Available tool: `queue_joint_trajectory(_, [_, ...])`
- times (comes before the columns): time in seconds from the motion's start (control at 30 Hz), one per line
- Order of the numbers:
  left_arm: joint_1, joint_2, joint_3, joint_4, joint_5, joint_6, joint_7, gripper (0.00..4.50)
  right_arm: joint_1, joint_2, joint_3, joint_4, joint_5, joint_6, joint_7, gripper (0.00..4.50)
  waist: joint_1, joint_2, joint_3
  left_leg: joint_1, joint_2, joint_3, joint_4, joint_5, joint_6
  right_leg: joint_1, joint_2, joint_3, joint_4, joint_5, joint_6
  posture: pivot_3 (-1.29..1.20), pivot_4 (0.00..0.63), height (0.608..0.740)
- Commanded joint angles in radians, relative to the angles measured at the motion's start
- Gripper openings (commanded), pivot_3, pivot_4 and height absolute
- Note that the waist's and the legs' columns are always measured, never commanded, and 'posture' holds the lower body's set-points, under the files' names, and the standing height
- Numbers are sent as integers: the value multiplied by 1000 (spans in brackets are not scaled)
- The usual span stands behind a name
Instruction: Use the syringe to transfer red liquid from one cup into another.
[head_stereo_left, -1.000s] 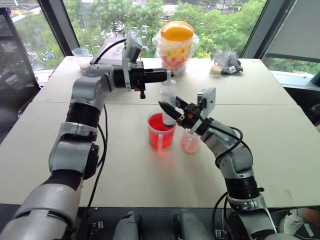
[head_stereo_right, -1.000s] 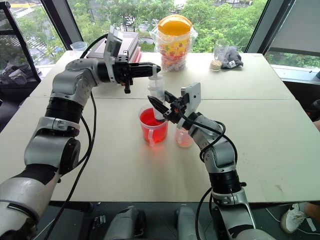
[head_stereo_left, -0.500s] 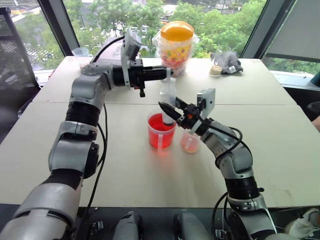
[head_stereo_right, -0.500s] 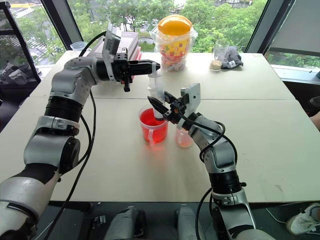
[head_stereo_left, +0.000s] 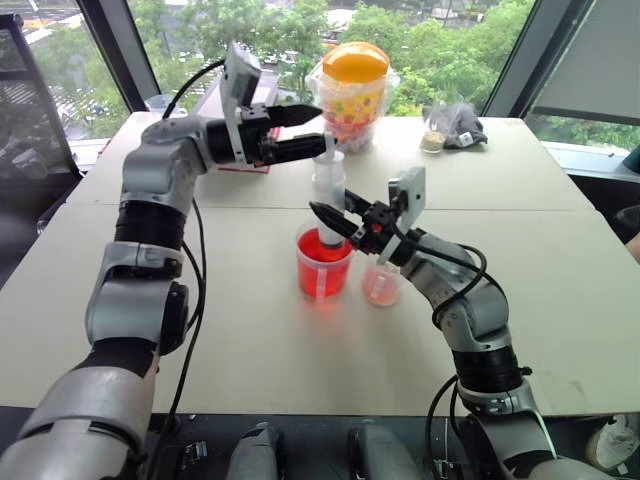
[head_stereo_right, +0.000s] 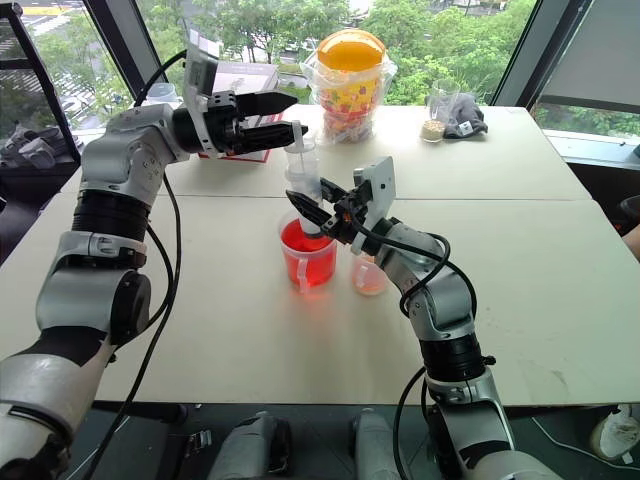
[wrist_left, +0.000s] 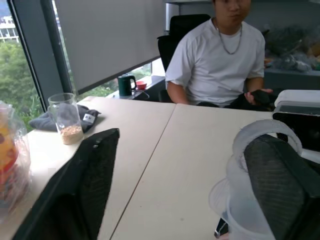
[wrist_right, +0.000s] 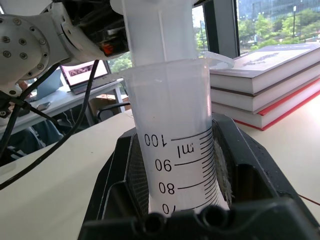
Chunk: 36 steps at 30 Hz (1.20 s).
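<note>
Syringe (head_stereo_left: 330, 200) stands upright in our right gripper (head_stereo_left: 333, 219), whose fingers are clamped on its barrel, with its lower end down in the red cup (head_stereo_left: 323, 262) near the middle of the table (head_stereo_left: 560, 270). From the left eye view we judge the task to be in its first half: the red liquid (head_stereo_left: 322, 268) fills that handled cup, and the small cup (head_stereo_left: 381, 284) just beside it holds only a pale pink trace. Carrying over and emptying appear to be left.

In the right eye view our left gripper (head_stereo_right: 268, 115) has its fingers spread apart, one at the plunger top and one above it, gripping nothing. A second ago those fingers were together at the plunger; now they have parted and the hand sits a little higher and further left. The plunger seems to stand slightly higher, though we cannot be sure liquid has been drawn.

Through the left wrist view we see our two fingers (wrist_left: 90, 185) wide apart, the white plunger top by one of them, and a person seated at the far edge.

Through the right wrist view the barrel is pinched between our pads, scale marks facing us, with books (wrist_right: 270, 75) behind.
</note>
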<state>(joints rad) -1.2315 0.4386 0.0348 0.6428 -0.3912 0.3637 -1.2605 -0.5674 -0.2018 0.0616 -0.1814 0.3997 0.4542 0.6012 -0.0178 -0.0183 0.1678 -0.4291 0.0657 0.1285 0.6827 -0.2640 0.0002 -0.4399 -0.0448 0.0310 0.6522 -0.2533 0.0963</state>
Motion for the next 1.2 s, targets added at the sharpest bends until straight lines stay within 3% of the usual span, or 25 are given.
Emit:
queue_joint_trajectory(0.03, [21, 16, -12, -46, 10, 6, -16, 4464, -48, 6, -13, -79, 32, -11, -5, 1386, 0, 0, 0, 0, 0, 0, 0, 0, 0, 0, 0, 0, 0, 0, 0, 0, 150, 740])
queue_joint_trajectory(0.53, [106, 112, 3, -97, 15, 36, 6, 4464, -95, -15, -86, -116, 77, 29, -68, 1386, 3, 0, 0, 0, 0, 0, 0, 0, 0, 0, 0, 0, 1, 0, 0, 0, 150, 740])
queue_joint_trajectory(0.8, [100, 56, -4, -110, 1, 31, 17, 4464, -185, -128, -281, -251, 262, 181, -173, 1386, 5, 0, 0, -1, 0, 0, 0, 0, 0, 0, -1, 0, 0, 0, 0, 0, 150, 740])
queue_joint_trajectory(0.93, [80, 16, -13, -94, 1, 16, 7, 4464, -118, -195, -336, -308, 302, 222, -202, 1386, 3, 0, 0, -1, 0, 0, 0, 0, 0, 0, -1, 0, 0, 0, 0, 0, 150, 740])
queue_joint_trajectory(1.2, [-42, -81, -16, 21, 11, -49, -14, 4464, 116, -166, -278, -344, 254, 147, -224, 1386, 1, 0, 0, -1, -1, 0, 0, 0, 0, 0, 0, 0, 0, 0, 0, 0, 150, 740])
